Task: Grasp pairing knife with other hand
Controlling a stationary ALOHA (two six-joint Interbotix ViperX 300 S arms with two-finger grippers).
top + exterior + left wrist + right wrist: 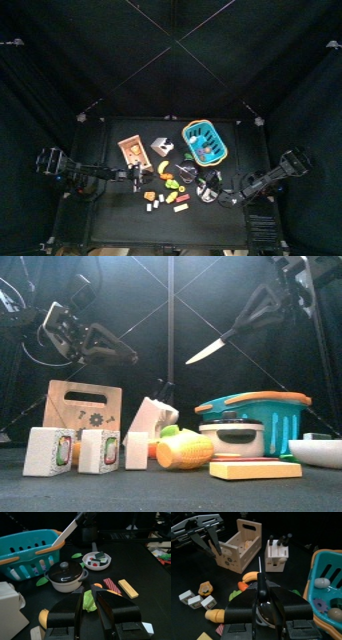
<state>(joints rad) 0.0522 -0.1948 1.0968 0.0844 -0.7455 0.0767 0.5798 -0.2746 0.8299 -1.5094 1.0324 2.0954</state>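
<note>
My right gripper [262, 304] is shut on the black handle of the paring knife [207, 351] and holds it in the air above the toys, its silver blade pointing down and to the left. In the right wrist view the blade [259, 566] runs edge-on out from my right gripper [260, 587]. My left gripper [123, 355] hangs open and empty to the left of the blade tip, apart from it. In the left wrist view the knife [67, 534] shows beyond my left gripper [89, 598]. The top view shows both grippers, left [135, 176] and right [221, 190].
A teal basket [254, 414] with an orange rim stands at the right, a small lidded pot [234, 437] in front of it and a white bowl [318, 450] beside it. A wooden crate [83, 406], a white knife block [151, 416], white toy blocks and toy food fill the left and middle.
</note>
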